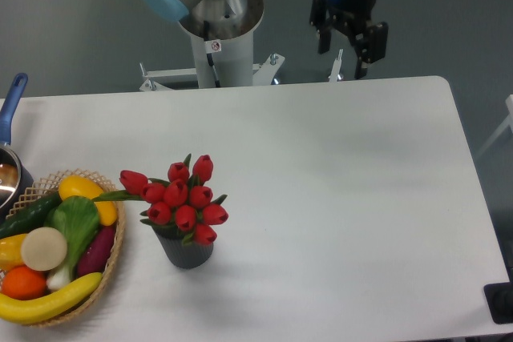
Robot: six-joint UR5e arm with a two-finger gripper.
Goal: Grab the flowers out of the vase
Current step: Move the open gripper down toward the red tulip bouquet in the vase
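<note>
The flowers (183, 198), a bunch of red tulip buds with green leaves, stand in the vase (186, 251), a small dark grey pot on the white table, left of centre. My gripper (343, 55) hangs high at the far edge of the table, far to the upper right of the flowers. Its two black fingers stand apart with nothing between them.
A wicker basket (114, 258) with fruit and vegetables sits at the front left, close to the vase. A pan with a blue handle (10, 110) is at the left edge. The arm's base column (220, 38) stands behind the table. A black object (501, 302) is at the right front corner.
</note>
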